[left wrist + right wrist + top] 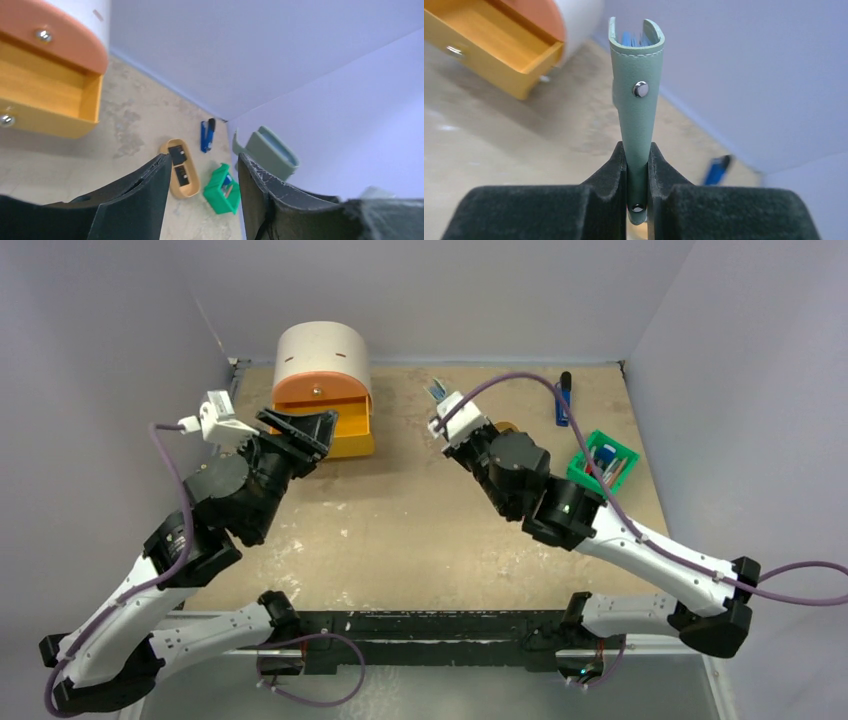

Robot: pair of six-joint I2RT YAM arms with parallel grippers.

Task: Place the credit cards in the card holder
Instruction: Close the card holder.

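Drawer box [322, 390], far left: white rounded shell, orange front, yellow drawer pulled out. Left gripper [300, 432] beside it, raised, jaws apart, empty; likely about to take the wallet. Wallet [638, 100] in mid-air, pinched at one end by right gripper [637, 155], probably brought over to hand to the left gripper. Matte stitched grey-green leather, metal stud [640, 89], blue pockets at far end. Cards [177, 154]: two, thin, black, flat in tan oval tray [186, 193] on table, apart from wallet.
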